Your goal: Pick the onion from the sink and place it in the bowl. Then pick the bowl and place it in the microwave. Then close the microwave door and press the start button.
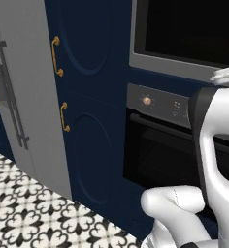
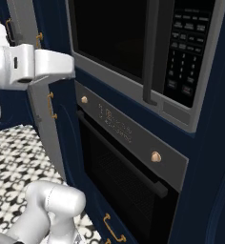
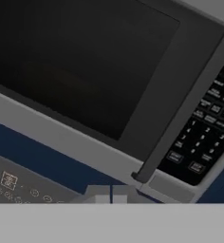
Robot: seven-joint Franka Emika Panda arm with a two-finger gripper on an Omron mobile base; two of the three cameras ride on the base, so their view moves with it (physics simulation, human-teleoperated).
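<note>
The microwave (image 1: 184,34) (image 2: 119,43) is built into the dark blue wall, above the oven. Its black glass microwave door (image 3: 85,71) lies flush in the grey frame, shut, with a dark bar handle (image 2: 150,52) (image 3: 185,99) along its right side. Right of the handle is the black keypad (image 2: 186,52) (image 3: 204,142) with rows of small buttons; I cannot tell which is the start button. My gripper (image 3: 111,195) is shut with nothing between its fingers, close in front of the door's lower frame, left of the keypad. The onion, the bowl and the sink are out of view.
A black oven (image 1: 160,155) (image 2: 124,176) with brass knobs (image 1: 146,100) (image 2: 155,156) and a bar handle sits under the microwave. Blue cabinet doors with brass handles (image 1: 57,55) and a grey fridge (image 1: 24,97) stand to the left. The patterned floor (image 1: 24,213) lies below.
</note>
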